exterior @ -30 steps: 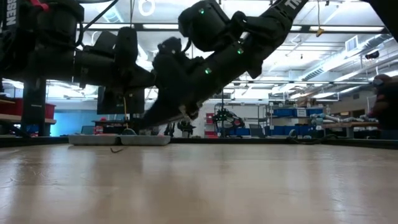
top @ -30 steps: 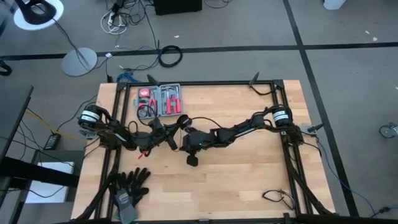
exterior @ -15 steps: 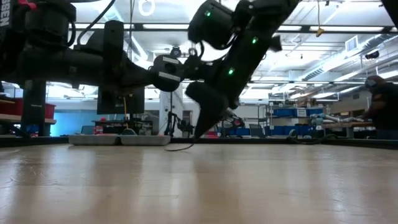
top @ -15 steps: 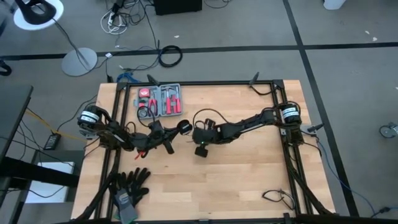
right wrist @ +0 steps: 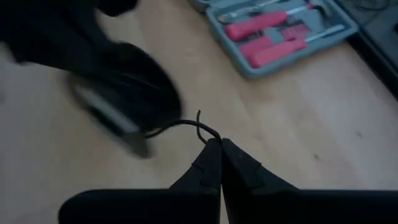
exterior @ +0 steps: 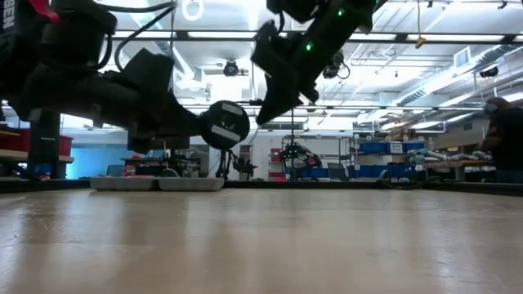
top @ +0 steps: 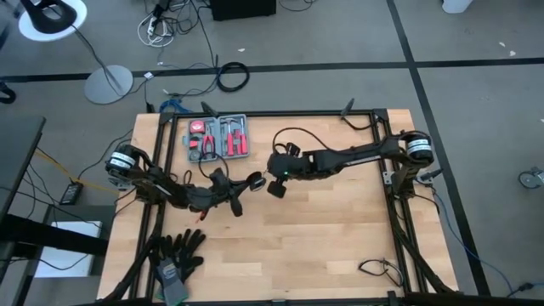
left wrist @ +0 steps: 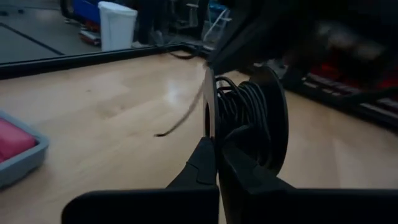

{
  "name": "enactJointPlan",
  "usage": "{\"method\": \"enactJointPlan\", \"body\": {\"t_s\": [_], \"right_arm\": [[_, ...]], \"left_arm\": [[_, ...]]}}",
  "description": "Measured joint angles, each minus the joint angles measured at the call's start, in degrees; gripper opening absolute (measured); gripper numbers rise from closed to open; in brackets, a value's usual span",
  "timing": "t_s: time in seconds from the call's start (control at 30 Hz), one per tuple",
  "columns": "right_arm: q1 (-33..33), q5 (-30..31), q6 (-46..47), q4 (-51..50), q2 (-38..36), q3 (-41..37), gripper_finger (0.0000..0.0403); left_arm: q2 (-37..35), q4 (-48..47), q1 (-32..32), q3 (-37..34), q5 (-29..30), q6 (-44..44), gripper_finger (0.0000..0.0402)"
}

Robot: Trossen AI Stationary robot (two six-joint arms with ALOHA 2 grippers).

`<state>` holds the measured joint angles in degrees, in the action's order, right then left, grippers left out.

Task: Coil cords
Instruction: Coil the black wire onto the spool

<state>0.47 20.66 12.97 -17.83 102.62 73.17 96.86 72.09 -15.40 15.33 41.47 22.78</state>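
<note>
The thin black wire is wound on a round black spool-like disc (top: 253, 180), which hangs above the middle of the table and faces the low view (exterior: 225, 124). My left gripper (top: 242, 186) comes from the table's left and is shut on the disc (left wrist: 249, 118). My right gripper (top: 274, 187) is just right of the disc and higher in the low view (exterior: 268, 113). It is shut on the loose wire (right wrist: 180, 124), which runs from the disc to its fingertips. My left gripper (left wrist: 217, 146) pinches one thin flange of the disc at its rim (left wrist: 207, 118) between its two fingers. The disc stands on edge and is lifted clear of the table. My right gripper (right wrist: 217, 144) pinches the wire near its free end (right wrist: 208, 132), only at the fingertips. The wire is clear of the table and curves slack back to the disc (right wrist: 124, 93).
A grey tool case with red-handled tools (top: 218, 138) lies at the far left, just behind the grippers. Black gloves (top: 178, 252) lie at the near left corner. A pair of dark-framed glasses (top: 378, 269) lies near the near right corner. The bare wood on the near side is free.
My right gripper has risen from the table and gone toward the far edge, passing round the disc's right side with the wire. My left gripper has turned, so the disc's flat face now faces the table's near edge, and the disc has moved slightly nearer.
</note>
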Motion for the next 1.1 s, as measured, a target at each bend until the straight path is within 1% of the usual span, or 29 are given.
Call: {"method": "enactJointPlan", "body": {"t_s": [0.13, 0.23, 0.37, 0.47, 0.57, 0.63, 0.73, 0.87, 1.1], "right_arm": [[0.0, -4.9, 1.4, 0.1, -1.3, 0.0, 0.0], [0.0, -10.4, 2.8, 0.1, -1.4, 0.0, 0.0], [0.0, -15.5, 4.0, 0.1, -1.4, 0.0, 0.0], [0.0, -15.8, 3.3, 1.8, -1.4, 0.0, 0.0], [0.1, -16.0, 1.5, 8.2, -1.3, 0.0, 0.0], [0.1, -17.8, 0.8, 12.9, -0.7, 0.0, 0.0], [0.3, -20.7, 1.6, 16.4, 0.1, 0.1, 0.0], [0.6, -21.1, 3.5, 15.3, 2.0, 0.0, 0.0], [1.8, -21.0, 2.2, 14.0, 2.4, 0.0, 0.0002]], "left_arm": [[0.0, -5.0, 0.0, 1.4, 3.5, 0.0, 0.0], [0.0, -7.0, 0.0, 1.9, 5.3, 0.0, 0.0], [0.0, -7.2, 0.0, 2.3, 5.7, -0.1, 0.0], [0.0, -7.2, 0.0, 2.3, 7.0, -0.2, 0.0], [0.0, -7.7, 0.0, 2.8, 7.5, -0.7, 0.0], [0.0, -7.6, 0.0, 3.6, 7.6, -2.4, 0.0], [0.0, -8.1, 0.1, 5.1, 8.4, -4.8, 0.0], [0.0, -7.8, 0.1, 6.6, 8.7, -6.2, 0.0], [0.0, -8.0, 0.4, 6.0, 9.3, -6.0, 0.0]]}}
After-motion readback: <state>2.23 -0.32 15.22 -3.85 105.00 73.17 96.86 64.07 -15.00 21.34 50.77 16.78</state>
